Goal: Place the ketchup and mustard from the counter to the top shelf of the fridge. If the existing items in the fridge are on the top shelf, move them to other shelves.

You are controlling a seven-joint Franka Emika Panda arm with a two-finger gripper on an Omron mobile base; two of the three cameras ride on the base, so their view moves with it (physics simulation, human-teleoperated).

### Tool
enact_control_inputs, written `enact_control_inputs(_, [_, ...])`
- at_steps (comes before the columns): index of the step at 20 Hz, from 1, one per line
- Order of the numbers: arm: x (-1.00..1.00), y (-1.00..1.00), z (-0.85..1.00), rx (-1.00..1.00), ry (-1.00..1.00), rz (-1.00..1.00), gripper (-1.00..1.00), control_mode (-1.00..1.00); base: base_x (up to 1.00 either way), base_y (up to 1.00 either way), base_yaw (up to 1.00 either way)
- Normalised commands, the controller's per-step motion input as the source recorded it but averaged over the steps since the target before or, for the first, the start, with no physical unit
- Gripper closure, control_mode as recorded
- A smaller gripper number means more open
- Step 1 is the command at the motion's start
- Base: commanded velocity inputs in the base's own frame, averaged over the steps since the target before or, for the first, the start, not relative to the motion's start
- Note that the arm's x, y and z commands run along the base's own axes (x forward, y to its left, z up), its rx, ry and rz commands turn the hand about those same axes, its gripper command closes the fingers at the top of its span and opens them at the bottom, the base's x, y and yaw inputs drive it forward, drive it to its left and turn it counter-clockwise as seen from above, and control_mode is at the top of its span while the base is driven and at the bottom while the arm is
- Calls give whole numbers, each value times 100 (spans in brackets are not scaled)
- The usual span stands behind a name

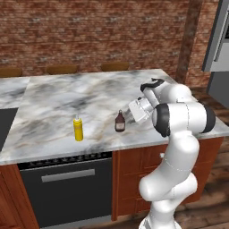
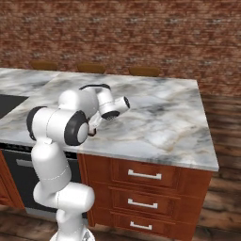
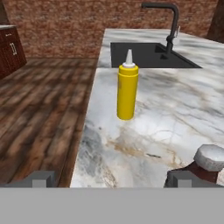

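Marble counter, mustard, ketchup, sink

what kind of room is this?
A kitchen, rendered: a marble island counter with a black sink and faucet, a dishwasher under it, and mustard and ketchup bottles on top.

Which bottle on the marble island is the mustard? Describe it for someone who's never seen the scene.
Start at the grey-veined marble counter and look to its front edge, above the dark oven front. There stands the tall yellow squeeze bottle with a white pointed nozzle, upright. Its only neighbour, the short dark brown bottle with a pale cap, is squatter and sits nearer the arm.
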Motion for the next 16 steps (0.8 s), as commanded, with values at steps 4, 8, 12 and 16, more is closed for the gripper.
enact_control_inputs(4, [14,-9,-1,0,0,0,-100,-100,0,0,0])
enact_control_inputs(8, [23,-5,0,0,0,0,-100,-100,0,0,0])
enact_control_inputs(12, [21,-1,-1,0,0,0,-100,-100,0,0,0])
enact_control_inputs(16, [9,0,-6,0,1,0,-100,-100,0,0,0])
